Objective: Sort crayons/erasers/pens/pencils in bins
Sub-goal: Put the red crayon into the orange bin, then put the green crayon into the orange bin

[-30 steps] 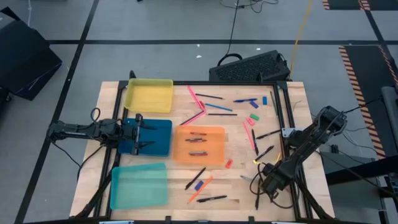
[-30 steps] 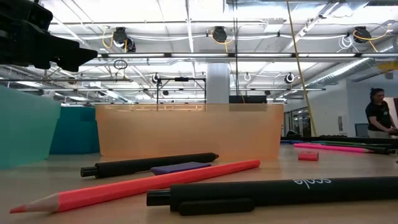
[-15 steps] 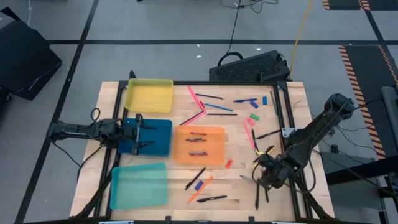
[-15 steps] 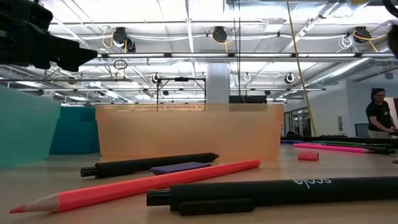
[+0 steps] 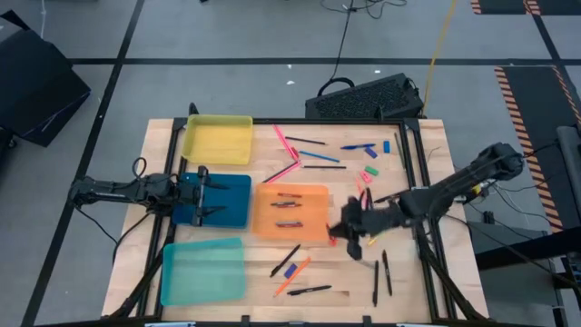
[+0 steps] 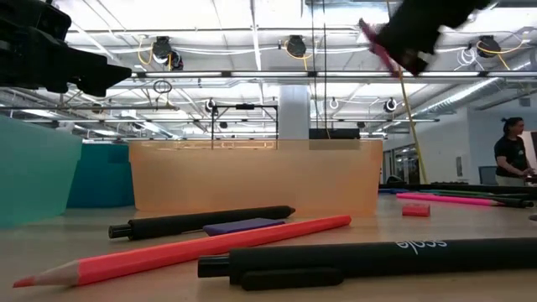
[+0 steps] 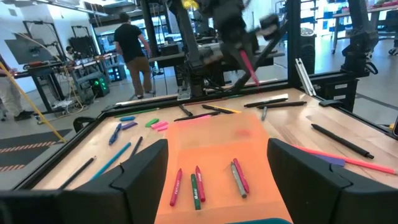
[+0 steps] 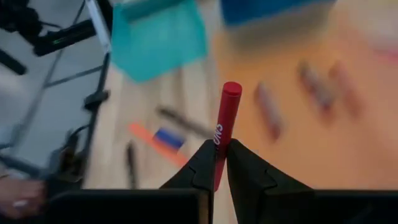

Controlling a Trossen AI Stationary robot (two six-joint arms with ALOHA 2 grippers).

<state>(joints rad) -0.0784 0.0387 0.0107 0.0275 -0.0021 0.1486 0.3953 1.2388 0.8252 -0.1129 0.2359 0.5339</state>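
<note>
Crayon (image 8: 225, 127), red, stubby, pinched upright between the narrow fingers of the right gripper (image 5: 352, 232). Location: in the air just beside the right edge of the orange bin (image 5: 320, 193).

Change: a second ago the right gripper was low over the table's near right corner, among the dark pens; it has since swung left and up, and now hangs beside the orange bin. Two pens (image 5: 381, 276) lie where it was. Judgement: pick complete, carry nearly done, release into the orange bin due next.

Orange bin contents: several crayons (image 7: 198, 185) already lying inside, so the load matches.

Left gripper (image 5: 205, 198): waiting over the dark blue bin (image 5: 238, 186), fingers spread wide, empty.

Other bins: yellow bin (image 5: 218, 140) far left, teal bin (image 5: 201, 271) near left.

Surface: pale wooden table (image 5: 436, 150) with a dark frame. Pencils, pens and small erasers remain scattered to the right of and nearer than the bins.

Room: grey floor, open workshop with benches; a person (image 7: 133, 50) stands beyond the table.
</note>
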